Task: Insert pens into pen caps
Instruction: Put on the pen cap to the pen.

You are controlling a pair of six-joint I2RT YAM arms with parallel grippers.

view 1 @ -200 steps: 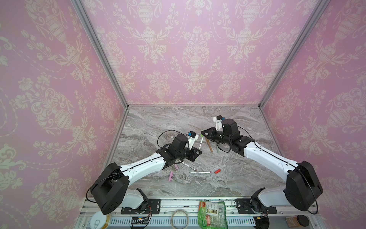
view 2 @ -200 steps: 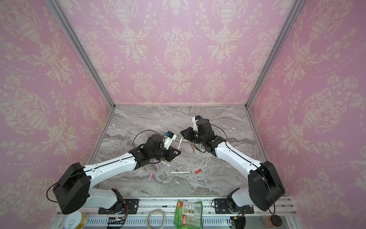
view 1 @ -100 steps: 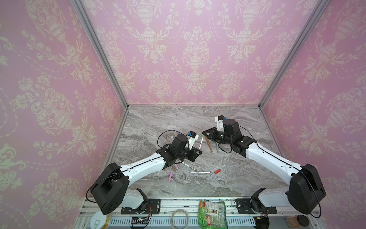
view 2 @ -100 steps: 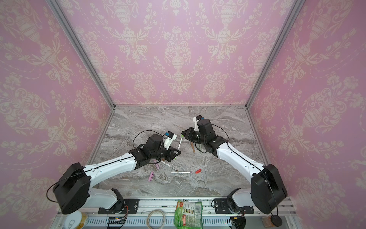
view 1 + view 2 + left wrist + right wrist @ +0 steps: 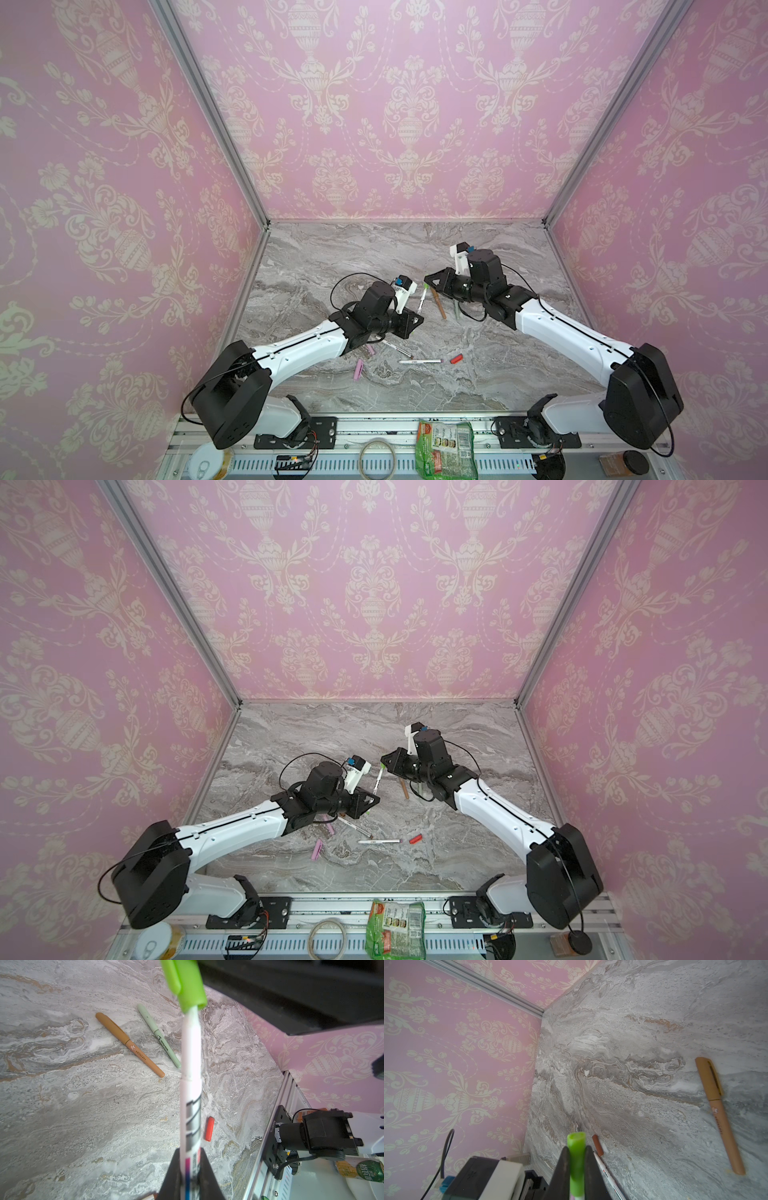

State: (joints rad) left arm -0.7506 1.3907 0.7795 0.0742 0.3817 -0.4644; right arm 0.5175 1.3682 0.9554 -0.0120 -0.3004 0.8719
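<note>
Bimanual capping, seen from overhead and from both wrists. My left jaws are closed on the rear barrel of a white pen (image 5: 191,1084), which rises from them at a slant. My right jaws are clamped on a bright green cap (image 5: 576,1159), its open end facing the pen. In the left wrist view the pen's tip sits inside the mouth of the bright green cap (image 5: 187,982), while the narrow front section shows outside it. In both top views pen and cap meet in the air above the middle of the counter (image 5: 332,257), between my two arms.

On the counter, below my right arm, a tan pen (image 5: 128,1043) and a pale green pen (image 5: 159,1035) lie side by side, apart, each with its cap on. Nearer the front edge lie a red cap (image 5: 456,358), a second white pen (image 5: 419,361) just beside it, a third white pen (image 5: 397,349) and a pink cap (image 5: 358,369). A dark brown cap (image 5: 598,1145) lies beneath my left arm.
</note>
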